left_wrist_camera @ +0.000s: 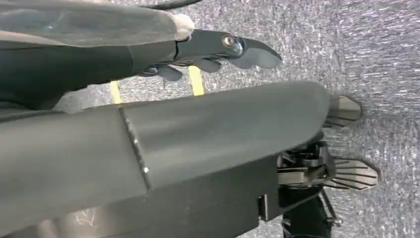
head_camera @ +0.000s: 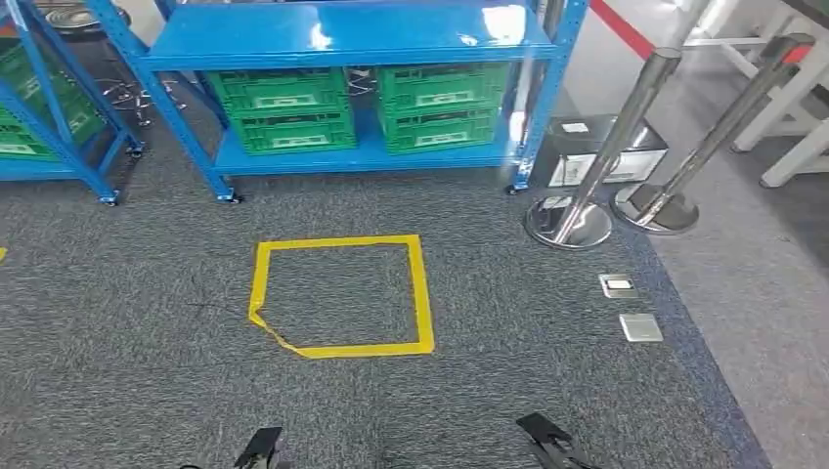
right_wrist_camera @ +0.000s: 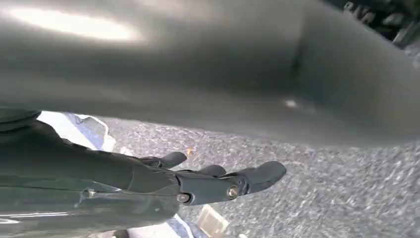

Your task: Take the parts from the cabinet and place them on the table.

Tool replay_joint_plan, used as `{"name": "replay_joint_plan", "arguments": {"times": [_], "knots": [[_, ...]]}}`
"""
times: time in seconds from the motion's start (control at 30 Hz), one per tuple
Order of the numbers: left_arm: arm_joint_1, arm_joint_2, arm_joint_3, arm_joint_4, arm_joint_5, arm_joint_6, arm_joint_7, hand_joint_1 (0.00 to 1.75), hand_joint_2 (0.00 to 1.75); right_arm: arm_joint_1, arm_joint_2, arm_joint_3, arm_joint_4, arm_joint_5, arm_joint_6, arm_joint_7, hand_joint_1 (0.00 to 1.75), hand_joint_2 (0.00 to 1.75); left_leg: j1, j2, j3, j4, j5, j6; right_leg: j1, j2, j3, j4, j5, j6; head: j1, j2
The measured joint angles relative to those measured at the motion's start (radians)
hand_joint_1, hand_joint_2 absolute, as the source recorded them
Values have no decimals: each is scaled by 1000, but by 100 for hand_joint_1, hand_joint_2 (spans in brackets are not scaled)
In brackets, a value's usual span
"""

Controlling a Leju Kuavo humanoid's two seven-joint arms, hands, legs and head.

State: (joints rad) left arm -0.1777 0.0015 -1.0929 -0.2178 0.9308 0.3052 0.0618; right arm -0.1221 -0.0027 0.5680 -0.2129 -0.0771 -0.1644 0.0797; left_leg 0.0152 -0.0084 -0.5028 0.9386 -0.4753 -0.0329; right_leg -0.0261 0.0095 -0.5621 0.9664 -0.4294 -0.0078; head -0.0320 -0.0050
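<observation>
A blue shelf cabinet [head_camera: 342, 39] stands ahead across the carpet. On its lowest shelf sit two stacks of green crates [head_camera: 283, 107] [head_camera: 442, 103]; what they contain is hidden from here. My left hand [left_wrist_camera: 218, 52] hangs over the grey carpet with its fingers stretched out and nothing in it. My right hand [right_wrist_camera: 218, 181] also hangs above the carpet, fingers extended and apart, holding nothing.
A yellow tape square [head_camera: 339, 293] marks the carpet between me and the cabinet. Two chrome stanchions [head_camera: 577, 220] [head_camera: 665, 207] and a dark box [head_camera: 596, 147] stand at the right. Two metal floor plates [head_camera: 618, 285] [head_camera: 640, 327] lie nearby. Another blue rack [head_camera: 49, 98] is at far left.
</observation>
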Motion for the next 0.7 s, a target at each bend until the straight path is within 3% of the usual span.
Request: {"name": "replay_joint_plan", "arguments": {"times": [0.1, 0.27, 0.33, 0.37, 0.4, 0.43, 0.47, 0.5, 0.57, 0.6, 0.63, 0.67, 0.7], "knots": [[1, 0, 0, 0, 1, 0, -1, 0, 0, 0, 0, 2, 0, 0, 0, 0, 0, 0, -1, 0, 0, 0, -1, 5, 0, 0, 4, -9, 4, 8, 6, 0], [0, 0, 0, 0, 1, -2, -3, 0, 0, 0, 0, 6, 0, 0, 0, 1, 0, 0, -2, 0, -1, 0, -4, 10, -2, 0, 7, -18, 4, 47, 12, 0], [0, 1, 0, 0, 2, -11, 7, 0, 0, -1, 0, 7, 0, 0, 0, 2, 0, 0, -2, 0, -1, 0, -5, 11, -2, 0, 7, -18, 3, 49, 13, 0], [-1, 4, 0, 0, 2, -11, 16, 0, 0, -2, 1, 8, 0, 0, 0, 3, 0, 0, -12, 1, -4, 2, -13, 27, -13, -3, 13, -37, 5, 69, 12, 0], [-1, 4, 0, 0, 2, -11, 19, 0, 0, -2, 1, 10, 0, 0, 2, 4, 0, 0, -8, 2, 5, -24, -15, 46, -8, -2, 19, -13, 27, 81, 11, 0], [-2, 4, 0, 0, 2, -11, 21, 0, 0, -3, 1, 11, 0, 0, 1, 4, 0, 0, -7, 1, 16, -43, -19, 55, -7, -4, 21, -15, 33, 85, 10, 0], [-3, 2, 0, 0, 2, -11, 21, 0, 0, -4, 1, 12, 0, 0, 1, 5, 0, 0, -5, -4, 51, -56, 4, 55, -4, -5, -5, -15, 30, 83, 9, 0], [0, 3, 0, 0, 2, -11, 21, 0, 0, -5, -2, 14, 0, 0, 3, 5, 0, 0, -1, 1, 68, -77, -6, 62, -5, -5, -8, 12, 11, 69, 19, 0], [0, 3, 0, 0, 2, -11, 23, 0, 0, -10, -2, 14, 0, 0, 2, 5, 0, 0, 3, 4, 83, -82, -12, 61, -1, -3, -89, 162, -55, 51, 21, 0], [0, 2, 0, 0, 2, -11, 24, 0, 0, -10, -2, 15, 0, 0, 3, 5, 0, 0, 2, 4, 89, -81, -17, 57, -3, -3, -135, 239, -79, 49, 23, 0], [1, 2, 0, 0, 2, -11, 24, 0, 0, -6, -2, 17, 0, 0, 4, 5, 0, 0, 4, 3, 95, -81, -24, 51, -6, -4, -168, 288, -81, 62, 22, 0], [2, 2, 0, 0, 2, -11, 26, 0, 0, -3, -2, 19, 0, 0, 4, 5, 0, 0, 8, 2, 105, -80, -31, 44, -11, -5, -174, 282, -60, 67, 22, 0], [5, 2, 0, 0, 2, -12, 28, 0, 0, -1, -2, 22, 0, 0, 3, 5, 0, 0, 16, -1, 118, -80, -39, 32, -17, -7, -157, 229, -26, 71, 23, 0]]}}
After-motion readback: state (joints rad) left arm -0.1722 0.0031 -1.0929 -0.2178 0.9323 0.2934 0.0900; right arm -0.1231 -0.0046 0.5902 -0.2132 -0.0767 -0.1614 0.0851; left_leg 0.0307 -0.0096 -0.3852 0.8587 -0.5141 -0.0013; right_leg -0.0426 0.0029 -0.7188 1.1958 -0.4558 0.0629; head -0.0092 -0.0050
